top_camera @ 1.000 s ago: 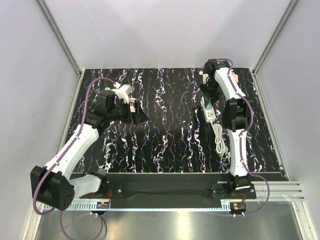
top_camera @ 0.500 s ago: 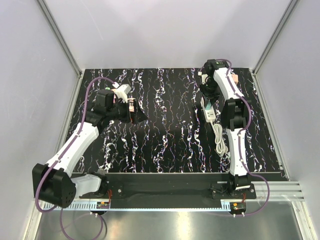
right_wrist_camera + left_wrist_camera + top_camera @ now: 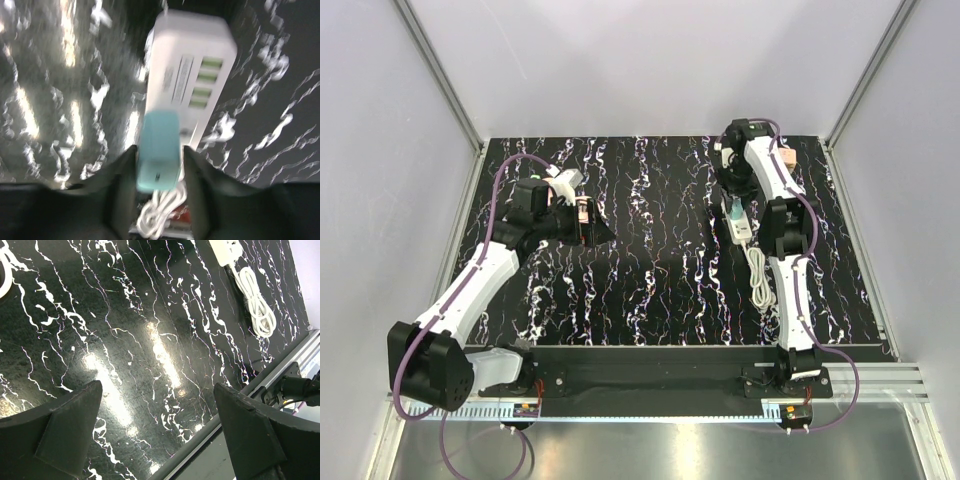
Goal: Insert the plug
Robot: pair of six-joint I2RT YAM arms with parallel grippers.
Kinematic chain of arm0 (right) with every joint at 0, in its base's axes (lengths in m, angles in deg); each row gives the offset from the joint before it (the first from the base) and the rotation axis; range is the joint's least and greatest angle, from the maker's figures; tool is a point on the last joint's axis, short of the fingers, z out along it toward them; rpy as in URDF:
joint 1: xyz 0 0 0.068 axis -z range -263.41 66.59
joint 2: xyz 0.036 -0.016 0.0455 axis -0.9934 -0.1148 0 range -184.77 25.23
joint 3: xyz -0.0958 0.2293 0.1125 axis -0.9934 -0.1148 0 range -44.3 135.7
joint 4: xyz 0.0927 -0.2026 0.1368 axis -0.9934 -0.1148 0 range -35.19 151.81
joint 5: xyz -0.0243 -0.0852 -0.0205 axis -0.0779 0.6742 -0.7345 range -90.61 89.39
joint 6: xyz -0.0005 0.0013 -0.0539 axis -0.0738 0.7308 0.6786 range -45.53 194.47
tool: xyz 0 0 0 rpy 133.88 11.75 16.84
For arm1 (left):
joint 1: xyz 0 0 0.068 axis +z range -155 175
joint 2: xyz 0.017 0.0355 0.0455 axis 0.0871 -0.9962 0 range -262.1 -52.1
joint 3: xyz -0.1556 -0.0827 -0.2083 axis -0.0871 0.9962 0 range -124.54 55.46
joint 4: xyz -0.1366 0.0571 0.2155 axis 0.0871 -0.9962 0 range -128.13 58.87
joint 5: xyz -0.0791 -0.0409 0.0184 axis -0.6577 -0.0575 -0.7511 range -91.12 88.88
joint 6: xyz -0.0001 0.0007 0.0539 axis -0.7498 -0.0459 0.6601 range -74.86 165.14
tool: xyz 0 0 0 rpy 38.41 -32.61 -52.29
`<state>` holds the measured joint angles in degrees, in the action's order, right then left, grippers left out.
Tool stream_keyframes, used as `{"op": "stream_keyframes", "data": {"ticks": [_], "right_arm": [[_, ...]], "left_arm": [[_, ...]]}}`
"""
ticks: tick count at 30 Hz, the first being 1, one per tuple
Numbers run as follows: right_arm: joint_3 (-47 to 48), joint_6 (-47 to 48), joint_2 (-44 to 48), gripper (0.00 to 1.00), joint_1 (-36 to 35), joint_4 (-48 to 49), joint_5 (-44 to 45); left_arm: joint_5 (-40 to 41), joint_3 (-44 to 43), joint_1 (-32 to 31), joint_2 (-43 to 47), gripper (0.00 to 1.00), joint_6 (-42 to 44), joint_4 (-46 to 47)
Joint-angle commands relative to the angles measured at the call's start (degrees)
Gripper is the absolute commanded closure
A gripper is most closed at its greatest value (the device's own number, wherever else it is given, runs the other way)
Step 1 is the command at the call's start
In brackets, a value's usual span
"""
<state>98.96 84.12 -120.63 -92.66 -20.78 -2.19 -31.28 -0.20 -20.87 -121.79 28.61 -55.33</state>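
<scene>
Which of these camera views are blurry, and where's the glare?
Right wrist view: heavily blurred throughout, the plug and white power strip smeared. Left wrist view: sharp, with bright glare streaks on the glossy table. Top view: evenly lit, sharp, no strong glare.

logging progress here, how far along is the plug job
Looks done: the teal plug stands on the white power strip, apparently in a socket, though the view is blurred. In hand: the right end effector flanks it, grip unclear. To do: confirm seating, pull the arm clear. The left end effector is open, empty.
</scene>
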Motion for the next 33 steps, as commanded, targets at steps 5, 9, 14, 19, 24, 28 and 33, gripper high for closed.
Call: {"op": "stream_keyframes", "data": {"ticks": [5, 9, 14, 19, 24, 28, 33], "right_arm": [[2.3, -1.0, 1.5, 0.27, -0.2, 5.3, 2.7], [-2.4, -1.9, 6.5, 0.14, -0.2, 7.0, 2.8], [-6.6, -3.6, 13.3, 0.04, 0.1, 10.8, 8.2], [3.0, -9.4, 11.2, 0.0, 3.4, 11.9, 16.8], [10.0, -16.0, 5.1, 0.0, 8.4, 16.0, 20.3], [7.1, -16.9, 3.5, 0.0, 10.7, 24.0, 21.2], [7.6, -17.3, -0.9, 0.0, 12.8, 32.8, 17.3]], "left_arm": [[-1.6, 0.6, 0.2, 1.9, 0.01, -0.3, 3.4], [-1.4, 0.9, 0.1, 2.8, 0.01, -0.2, 3.8], [0.3, 1.3, 0.1, 2.9, 0.01, -0.5, 3.8], [8.6, 1.4, 0.2, 5.6, 0.01, -1.5, 2.6], [12.6, 1.3, 0.2, 7.3, 0.01, -1.7, 2.6], [14.6, 2.1, 0.3, 9.8, 0.01, -1.5, 3.7], [12.2, 2.1, 0.9, 8.6, 0.01, -1.4, 4.3]]}}
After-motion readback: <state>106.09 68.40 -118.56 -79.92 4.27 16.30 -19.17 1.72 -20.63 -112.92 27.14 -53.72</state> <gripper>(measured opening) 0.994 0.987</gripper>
